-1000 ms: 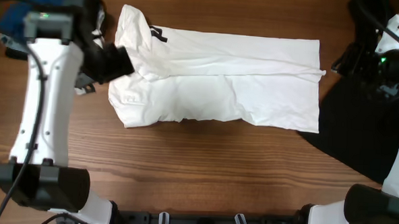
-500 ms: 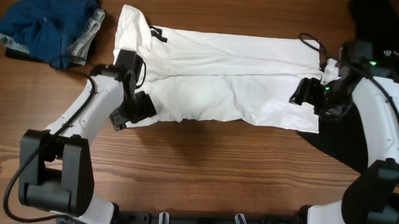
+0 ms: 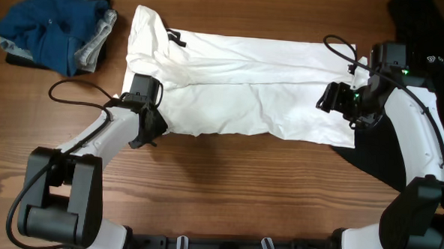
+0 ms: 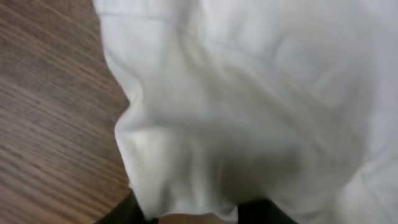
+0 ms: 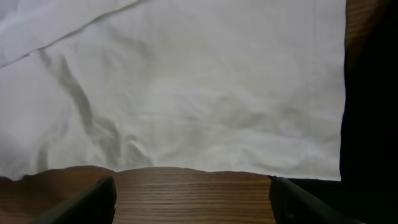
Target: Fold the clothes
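Risk, as judged: the left pincer [image 3: 150, 129] sits at the white T-shirt's [image 3: 246, 88] near-left corner with its tips buried in a raised bunch of thin cloth. I cannot tell if it grips, so it may take only the top layer and the rest could peel apart or drag crooked on a lift. The right pincer [image 5: 193, 190], fingers spread and empty over the near-right hem, could snag the black garment [image 3: 401, 155] touching that edge. The shirt lies mid-desk [image 3: 227, 185] as a long left-to-right band, doubled lengthwise and creased, with a small black label [image 3: 175, 38] at far left.
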Controlling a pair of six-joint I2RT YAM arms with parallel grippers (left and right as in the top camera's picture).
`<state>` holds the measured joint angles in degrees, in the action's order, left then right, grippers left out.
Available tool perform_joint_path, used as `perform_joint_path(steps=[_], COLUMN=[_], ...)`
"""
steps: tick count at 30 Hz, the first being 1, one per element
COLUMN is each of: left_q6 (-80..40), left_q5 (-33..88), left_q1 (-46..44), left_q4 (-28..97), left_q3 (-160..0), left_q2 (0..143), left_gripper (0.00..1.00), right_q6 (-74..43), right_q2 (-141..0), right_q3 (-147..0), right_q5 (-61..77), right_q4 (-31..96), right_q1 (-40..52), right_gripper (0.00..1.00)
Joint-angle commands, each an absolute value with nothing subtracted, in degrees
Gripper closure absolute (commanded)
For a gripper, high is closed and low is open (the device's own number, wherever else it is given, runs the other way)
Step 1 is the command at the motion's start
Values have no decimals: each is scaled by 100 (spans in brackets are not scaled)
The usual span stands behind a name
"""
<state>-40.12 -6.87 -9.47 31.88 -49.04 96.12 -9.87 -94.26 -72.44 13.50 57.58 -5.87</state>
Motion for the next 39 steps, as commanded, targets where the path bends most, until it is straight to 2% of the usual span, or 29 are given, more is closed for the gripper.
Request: perform_joint_path(steps=[1,2,4,9,12,18,26,29,31,32,33,36,39], left_q6=[-4099,-4099,-4097,-4093,-4095,-4069,-3769,-3732,-3575,-3411,-3203,-2495,-2178], left_q5=[-891,-891,-840,-709,-694,-718,-1210,-1208,-1205,-1168,-1135,-1142,-1144], left_q1=[-952,-952,-952,-954,-954,-954,-952,-952,-952,-954,-958,-1122,-1568], left_q4=[2950,2950,3072,5564,6316,4670,1881,1168,1024,1031,1072,1533,3194], left_q3=[-4768,-4768,-4797,-5642,-6047,-6066,-6066,-6066,-6071,-6077,-6077,-6077,-6077], left_q2=[9741,9738,9732,9074,8554,8429,10427,10510,10451,10390,10289,9583,8600], left_gripper=[90,96,96,96,96,96,96,95,43,11,0,0,0], right_q6=[-1048,-1050,-1055,-1052,-1048,-1048,-1048,-1052,-1046,-1048,-1048,-1048,-1055], right_q2=[-9397,-9397,-9397,-9397,-9397,-9397,-9397,-9397,-9397,-9397,-9397,-9397,-9397], right_q3=[-7240,-7240,-7240,-7240,-7240,-7240,-7240,-7240,-7240,-7240,-7240,-7240,-7240], right_q5=[1413,1413,1417,1417,1415,1417,1417,1417,1415,1415,1415,1415,1415], right_q4=[5680,5671,5669,5649,5623,5601,5531,5459,5435,5424,5417,5374,5343], right_q1=[-578,-578,-578,-578,-578,-578,-578,-578,-578,-578,-578,-578,-578], right_gripper=[21,21,21,21,21,21,21,21,21,21,21,21,21])
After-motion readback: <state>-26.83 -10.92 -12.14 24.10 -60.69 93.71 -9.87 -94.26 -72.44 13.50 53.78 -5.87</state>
